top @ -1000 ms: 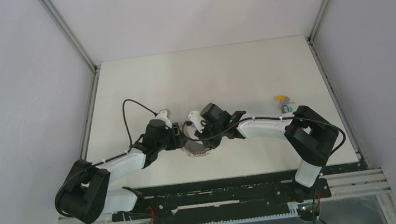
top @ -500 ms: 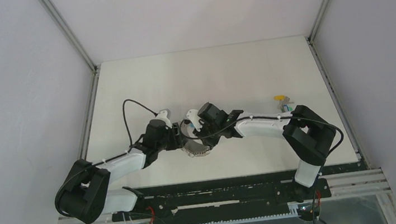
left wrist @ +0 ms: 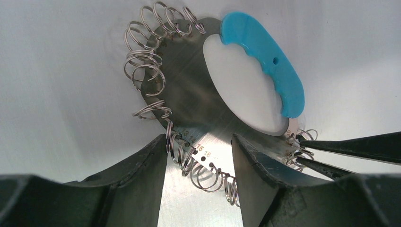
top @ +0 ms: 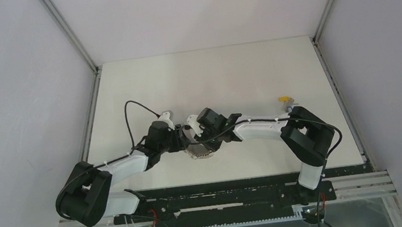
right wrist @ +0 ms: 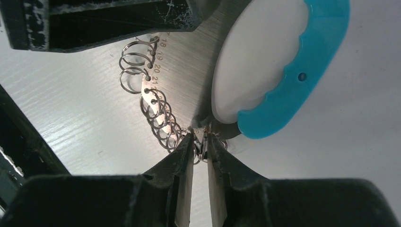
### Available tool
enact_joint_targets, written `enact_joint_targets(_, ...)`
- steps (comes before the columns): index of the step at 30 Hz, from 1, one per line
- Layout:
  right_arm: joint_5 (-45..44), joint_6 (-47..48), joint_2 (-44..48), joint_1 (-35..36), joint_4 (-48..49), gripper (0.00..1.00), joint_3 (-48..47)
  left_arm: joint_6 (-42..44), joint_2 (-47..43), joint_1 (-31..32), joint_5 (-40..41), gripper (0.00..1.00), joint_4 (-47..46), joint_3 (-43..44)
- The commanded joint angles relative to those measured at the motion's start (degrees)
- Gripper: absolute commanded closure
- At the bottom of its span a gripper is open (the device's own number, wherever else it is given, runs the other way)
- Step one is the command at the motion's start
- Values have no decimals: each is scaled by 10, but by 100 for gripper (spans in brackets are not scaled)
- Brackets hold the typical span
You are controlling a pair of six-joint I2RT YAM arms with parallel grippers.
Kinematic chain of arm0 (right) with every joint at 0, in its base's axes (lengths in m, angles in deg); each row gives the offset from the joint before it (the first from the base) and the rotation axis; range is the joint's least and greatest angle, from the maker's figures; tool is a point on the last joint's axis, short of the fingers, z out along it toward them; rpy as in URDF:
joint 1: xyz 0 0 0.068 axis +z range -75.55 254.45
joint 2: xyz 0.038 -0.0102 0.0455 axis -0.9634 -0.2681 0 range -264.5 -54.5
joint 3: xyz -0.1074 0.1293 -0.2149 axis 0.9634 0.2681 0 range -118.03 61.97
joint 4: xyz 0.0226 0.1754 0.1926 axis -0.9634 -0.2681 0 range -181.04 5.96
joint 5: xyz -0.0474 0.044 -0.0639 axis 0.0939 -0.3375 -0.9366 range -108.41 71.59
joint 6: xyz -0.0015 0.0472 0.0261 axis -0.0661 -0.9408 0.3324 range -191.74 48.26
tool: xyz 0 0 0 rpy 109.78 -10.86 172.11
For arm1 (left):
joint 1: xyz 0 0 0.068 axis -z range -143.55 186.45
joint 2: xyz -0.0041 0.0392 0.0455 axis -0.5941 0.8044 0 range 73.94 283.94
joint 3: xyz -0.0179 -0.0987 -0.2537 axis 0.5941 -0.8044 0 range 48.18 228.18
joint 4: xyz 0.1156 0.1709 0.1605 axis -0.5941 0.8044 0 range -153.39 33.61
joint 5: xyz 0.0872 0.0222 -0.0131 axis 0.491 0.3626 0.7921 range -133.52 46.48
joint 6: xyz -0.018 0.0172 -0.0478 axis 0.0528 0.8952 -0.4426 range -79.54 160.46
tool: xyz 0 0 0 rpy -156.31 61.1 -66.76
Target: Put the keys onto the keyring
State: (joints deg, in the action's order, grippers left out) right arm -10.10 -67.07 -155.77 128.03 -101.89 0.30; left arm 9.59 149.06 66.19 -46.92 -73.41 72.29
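The keyring (left wrist: 189, 94) is a flat oval metal band with a bright blue plastic segment (left wrist: 265, 61) and several small wire rings along its rim. It lies at mid-table between the two arms (top: 200, 152). My left gripper (left wrist: 198, 151) is about half open across the band's edge. My right gripper (right wrist: 201, 144) is nearly closed around small wire rings at the rim, beside the blue segment (right wrist: 302, 71). A yellow-headed key (top: 284, 99) lies at the table's right, behind the right arm. Other keys are hidden.
The right arm's elbow (top: 304, 136) rises over the table's right side, near the yellow key. A black cable (top: 135, 106) loops above the left arm. Grey walls and frame rails close off the white table (top: 211, 72) on three sides.
My right gripper and forearm have shifted a little to the left, toward the left gripper, and its jaws have narrowed slightly. The left arm and the keyring have stayed put.
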Motion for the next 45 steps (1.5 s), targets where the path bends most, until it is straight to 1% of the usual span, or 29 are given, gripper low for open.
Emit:
enact_joint_targets(1,-24,-7,0,8,-4,84,-23,0,3,3,-8,43,-17,-1)
enact_joint_targets(5,-27,-7,-3,9,-6,90,-23,-1,3,3,-8,43,-17,-1)
enact_joint_targets(9,-30,-6,-3,13,-7,100,-23,-1,2,3,-9,43,-17,-1)
enact_joint_targets(16,-49,3,30,18,-7,100,-22,1,-18,4,-6,42,-8,0)
enact_joint_targets(21,-64,23,95,19,7,100,-7,5,-74,3,4,42,4,-2)
enact_joint_targets(26,-62,47,145,15,37,100,24,16,-147,2,-11,40,-2,-7)
enact_joint_targets(31,-44,51,189,7,90,100,78,44,-214,3,-36,38,-55,-42)
enact_joint_targets(35,-30,55,218,-7,119,100,102,52,-228,2,-71,37,-120,-76)
enact_joint_targets(40,6,73,228,-30,116,100,106,72,-208,3,-121,36,-196,-94)
enact_joint_targets(45,62,77,235,-69,126,100,114,97,-159,3,-179,36,-303,-99)
